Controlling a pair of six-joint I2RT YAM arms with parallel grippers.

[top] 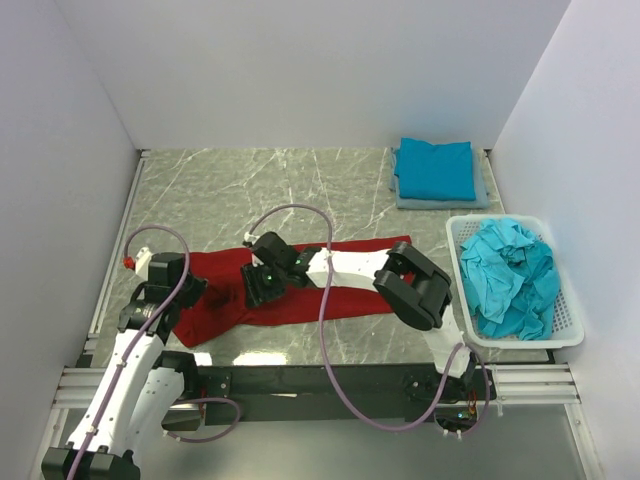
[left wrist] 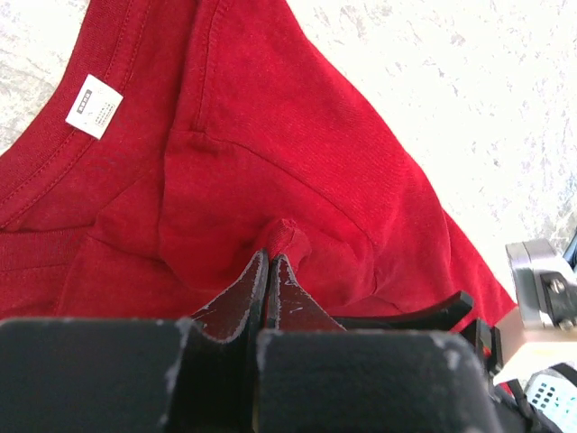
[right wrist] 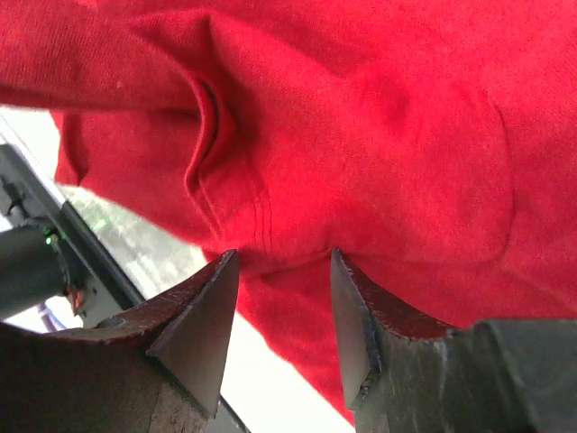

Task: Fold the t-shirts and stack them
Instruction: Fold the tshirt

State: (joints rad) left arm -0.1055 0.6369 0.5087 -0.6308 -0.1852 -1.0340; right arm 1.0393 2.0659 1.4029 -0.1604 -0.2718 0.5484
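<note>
1. A pile of folded blue shirts sits in the far right corner of the table. That part looks done.
2. The red shirt lies in the middle, near the front of the table. It is stretched out in a long strip. It is not a neat square yet, so we think we are partway through folding it.
3. Our left gripper is pinched tight on a little bump of red cloth. The neck with its white label is not far away.
4. Our right gripper is partly open. Its two jaws stand apart, with a fold of the red shirt at their tips. It does not squeeze the cloth yet.
5. Some crumpled blue shirts lie in the white basket at the right edge. We think they need folding too, so a lot is left.
6. Only our own arms are over the red shirt. The right arm reaches across it, and a purple cable loops above it. These could snag the cloth when we lift it.
</note>
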